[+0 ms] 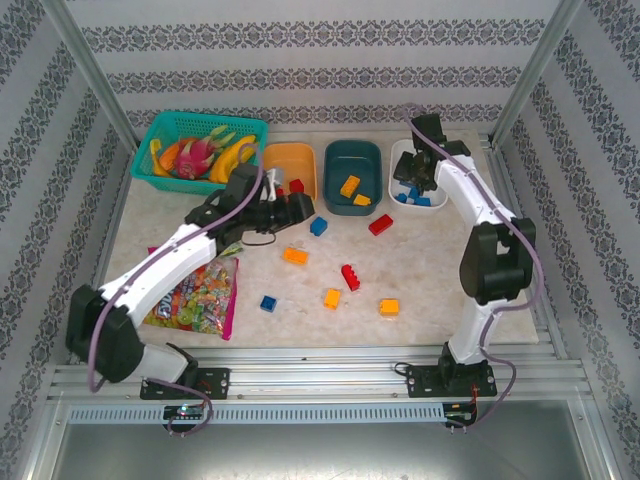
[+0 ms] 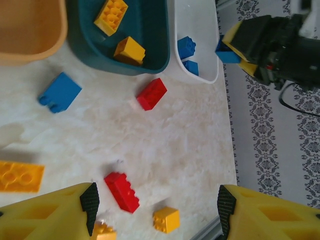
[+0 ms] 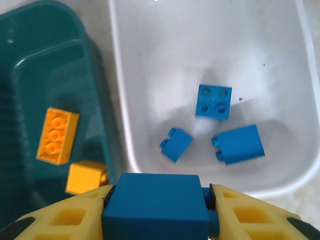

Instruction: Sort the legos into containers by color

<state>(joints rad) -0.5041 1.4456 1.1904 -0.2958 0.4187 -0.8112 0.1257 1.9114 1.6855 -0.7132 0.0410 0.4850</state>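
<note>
My right gripper (image 3: 157,212) is shut on a blue brick (image 3: 155,202) just above the near rim of the white bowl (image 3: 200,45), which holds three blue bricks (image 3: 213,101). Beside it, the teal bowl (image 3: 45,65) holds two orange-yellow bricks (image 3: 56,135). The orange bowl (image 1: 290,165) stands left of the teal bowl (image 1: 330,160). My left gripper (image 2: 155,205) hangs open above the table with nothing between its fingers (image 2: 90,200). Loose on the table lie a red brick (image 2: 122,191), an orange one (image 2: 166,219), another red (image 2: 151,93) and a blue (image 2: 60,92).
A teal lattice basket with fruit (image 1: 200,145) stands at the back left. A colourful candy bag (image 1: 200,295) lies under my left arm. More loose bricks, such as an orange one (image 1: 389,307) and a blue one (image 1: 268,303), lie toward the front.
</note>
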